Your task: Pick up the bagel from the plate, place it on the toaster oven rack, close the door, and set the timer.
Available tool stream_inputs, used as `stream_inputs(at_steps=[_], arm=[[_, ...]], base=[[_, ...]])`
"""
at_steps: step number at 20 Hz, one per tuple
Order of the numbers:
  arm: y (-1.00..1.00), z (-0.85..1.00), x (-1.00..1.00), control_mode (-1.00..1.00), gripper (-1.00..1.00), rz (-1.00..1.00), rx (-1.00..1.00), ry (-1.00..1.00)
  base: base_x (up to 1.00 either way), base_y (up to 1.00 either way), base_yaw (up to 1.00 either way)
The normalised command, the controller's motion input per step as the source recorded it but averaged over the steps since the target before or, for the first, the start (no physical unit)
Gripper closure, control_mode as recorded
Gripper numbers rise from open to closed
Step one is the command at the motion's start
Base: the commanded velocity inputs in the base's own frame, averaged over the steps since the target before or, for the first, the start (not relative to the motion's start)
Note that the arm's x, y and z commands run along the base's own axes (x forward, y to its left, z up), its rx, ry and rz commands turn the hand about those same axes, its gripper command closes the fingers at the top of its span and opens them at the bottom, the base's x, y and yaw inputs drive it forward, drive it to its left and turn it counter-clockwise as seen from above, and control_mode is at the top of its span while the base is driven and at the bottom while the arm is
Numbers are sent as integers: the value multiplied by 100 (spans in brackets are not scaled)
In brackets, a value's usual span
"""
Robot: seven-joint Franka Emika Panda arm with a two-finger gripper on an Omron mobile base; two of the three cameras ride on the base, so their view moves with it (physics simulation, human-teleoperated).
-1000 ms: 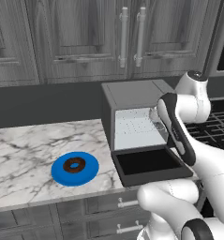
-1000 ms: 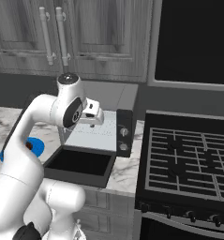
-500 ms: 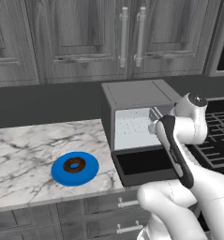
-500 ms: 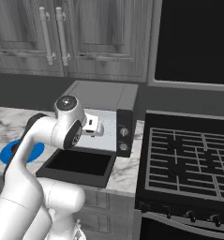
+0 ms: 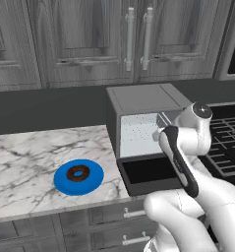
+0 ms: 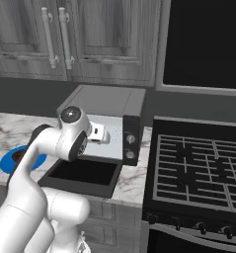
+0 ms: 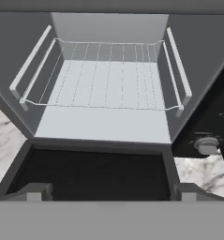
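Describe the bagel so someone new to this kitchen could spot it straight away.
Start at the toaster oven on the marble counter, its door dropped open. To its left on the counter lies a bright blue plate. The bagel is the small glossy dark brown ring with a hole, lying on that plate.

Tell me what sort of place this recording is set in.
A rendered home kitchen, by the look of it: a marble counter holding an open toaster oven, a gas stove beside it, and wood-grain cabinets above.
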Motion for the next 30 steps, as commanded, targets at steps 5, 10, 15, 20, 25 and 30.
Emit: stream_inputs(at_steps=[5,10,15,20,25,30], arm=[[0,-6,29,-100,-100,0,0,0],[4,-14,20,-100,-100,0,0,-1],[16,-23,28,-100,-100,0,0,-2],[4,-11,29,-100,-100,0,0,-1],[0,-4,33,-100,-100,0,0,0],[0,-23,35,-100,-100,0,0,0]], base=[[0,0,0],[0,0,0],[0,0,0],[0,0,0],[0,0,0],[0,0,0]])
